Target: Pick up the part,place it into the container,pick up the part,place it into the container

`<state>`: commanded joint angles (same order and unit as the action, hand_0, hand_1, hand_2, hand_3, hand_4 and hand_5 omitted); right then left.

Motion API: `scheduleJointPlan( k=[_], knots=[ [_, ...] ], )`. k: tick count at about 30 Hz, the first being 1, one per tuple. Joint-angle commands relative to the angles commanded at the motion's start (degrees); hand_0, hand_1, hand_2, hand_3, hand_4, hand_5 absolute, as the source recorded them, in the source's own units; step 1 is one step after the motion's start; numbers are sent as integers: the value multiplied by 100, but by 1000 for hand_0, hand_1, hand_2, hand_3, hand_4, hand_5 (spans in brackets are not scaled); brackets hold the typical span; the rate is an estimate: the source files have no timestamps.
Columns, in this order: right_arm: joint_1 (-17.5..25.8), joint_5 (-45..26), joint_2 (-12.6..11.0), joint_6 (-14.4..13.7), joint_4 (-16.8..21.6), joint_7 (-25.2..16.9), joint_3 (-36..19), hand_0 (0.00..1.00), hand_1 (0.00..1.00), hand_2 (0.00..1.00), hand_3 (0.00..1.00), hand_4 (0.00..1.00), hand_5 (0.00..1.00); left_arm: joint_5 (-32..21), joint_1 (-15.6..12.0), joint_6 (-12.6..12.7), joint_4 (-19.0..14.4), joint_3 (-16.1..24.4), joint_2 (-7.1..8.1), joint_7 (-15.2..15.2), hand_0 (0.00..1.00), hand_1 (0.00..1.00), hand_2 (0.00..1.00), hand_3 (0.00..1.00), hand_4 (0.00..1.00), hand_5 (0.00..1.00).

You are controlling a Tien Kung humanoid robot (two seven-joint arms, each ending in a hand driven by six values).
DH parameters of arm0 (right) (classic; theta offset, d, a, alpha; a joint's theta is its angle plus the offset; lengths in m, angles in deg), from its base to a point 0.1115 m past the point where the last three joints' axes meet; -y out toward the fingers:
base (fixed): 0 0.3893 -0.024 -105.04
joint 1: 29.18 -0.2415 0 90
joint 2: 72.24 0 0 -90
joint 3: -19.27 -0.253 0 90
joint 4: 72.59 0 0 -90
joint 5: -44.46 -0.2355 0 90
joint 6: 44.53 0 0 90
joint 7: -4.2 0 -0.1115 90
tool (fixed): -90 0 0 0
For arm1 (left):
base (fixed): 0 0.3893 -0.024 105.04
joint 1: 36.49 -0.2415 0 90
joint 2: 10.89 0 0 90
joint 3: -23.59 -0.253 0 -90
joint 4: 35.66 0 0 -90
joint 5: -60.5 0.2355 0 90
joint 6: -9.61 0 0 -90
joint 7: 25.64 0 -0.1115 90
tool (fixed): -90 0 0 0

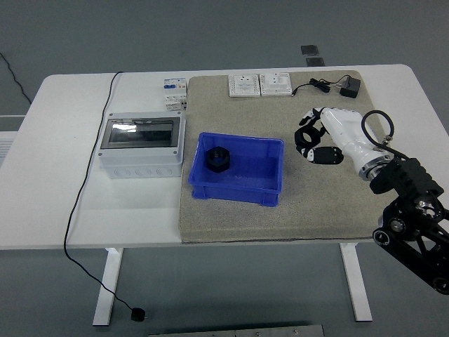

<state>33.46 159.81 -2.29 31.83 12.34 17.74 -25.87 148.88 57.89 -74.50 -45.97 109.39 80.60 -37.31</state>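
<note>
A blue container sits on the grey mat, left of centre. One black hex-nut part lies in its left half. My right hand comes in from the lower right. It is white with black fingers, which are curled around a second black part. The hand holds this part above the mat, just right of the container's right rim. The part is mostly visible between the fingers. My left arm is out of view.
A grey distribution box with a clear lid stands left of the container. A breaker, two white socket panels and a black adapter with cable lie along the far edge. A black cable runs down the table's left side.
</note>
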Motion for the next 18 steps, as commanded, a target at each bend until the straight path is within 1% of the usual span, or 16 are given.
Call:
scheduleJointPlan(
  k=[1,3,7,8,13,14,16,18],
  knots=[
    [-123,-79,88,-68,-41,-103,126,433,511,541,638,403,2,10,4,-1,0,5,1,0,729,646,661,594,650,506],
    [-356,-196,261,-148,-201,-244,369,433,511,541,638,403,2,30,13,-2,0,14,7,1,729,646,661,594,650,506],
    [-834,-409,618,-260,-675,-424,882,433,511,541,638,403,2,69,37,4,0,29,19,14,729,646,661,594,650,506],
    [-929,-447,684,-280,-783,-452,990,466,533,547,642,422,2,65,39,8,0,27,22,18,729,646,661,594,650,506],
    [-1250,-676,1046,-324,-1406,-588,1491,466,533,547,642,422,2,12,38,49,0,8,35,48,729,646,661,594,650,506],
    [-1282,-692,1102,-310,-1523,-592,1547,549,613,668,658,584,97,11,38,53,0,5,36,52,729,646,657,594,651,505],
    [-1346,-667,1241,-234,-1806,-561,1678,549,613,668,658,584,97,33,44,57,0,9,36,52,729,646,657,594,651,505],
    [-1368,-598,1314,-155,-2026,-510,1756,549,613,668,658,584,97,41,49,62,0,10,36,53,729,646,657,594,651,505]
  ],
)
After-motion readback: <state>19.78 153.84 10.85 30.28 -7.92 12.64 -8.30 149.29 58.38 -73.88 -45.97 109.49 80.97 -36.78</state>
